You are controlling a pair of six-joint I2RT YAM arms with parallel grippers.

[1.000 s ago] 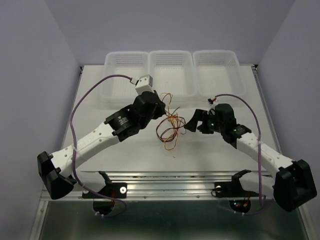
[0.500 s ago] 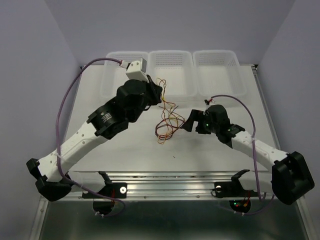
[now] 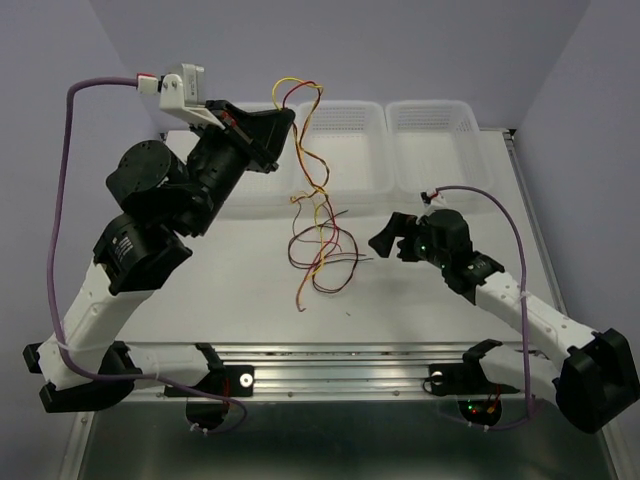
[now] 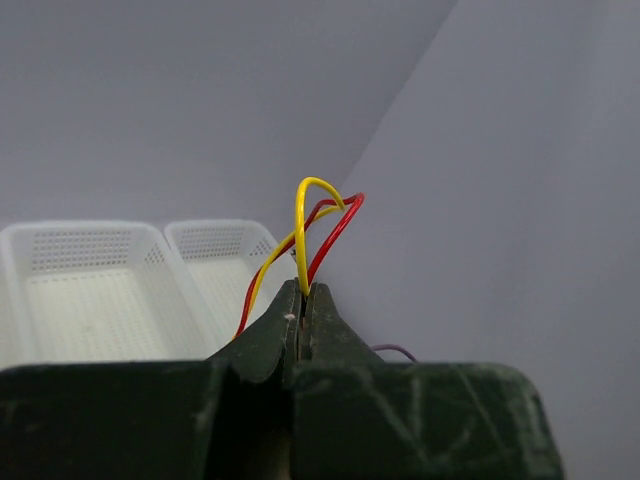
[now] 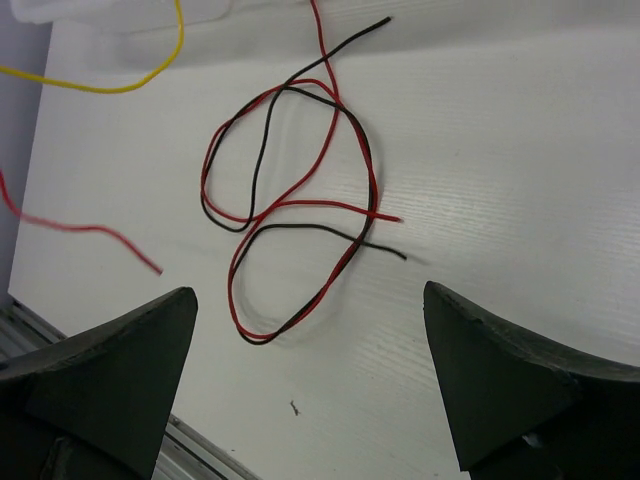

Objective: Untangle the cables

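The left pincer [image 3: 281,122], clamped shut on the yellow and red cables [image 3: 318,215], holds them high so the tangle hangs loose, lower loops on the counter [image 3: 420,300]. The right pincer [image 3: 383,240] gapes empty beside them, ready to pull.

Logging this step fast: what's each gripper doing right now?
Left gripper: shut on the cables.
Right gripper: open, holding nothing.

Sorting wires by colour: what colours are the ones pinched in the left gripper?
Yellow and red cables, clearest in the left wrist view.
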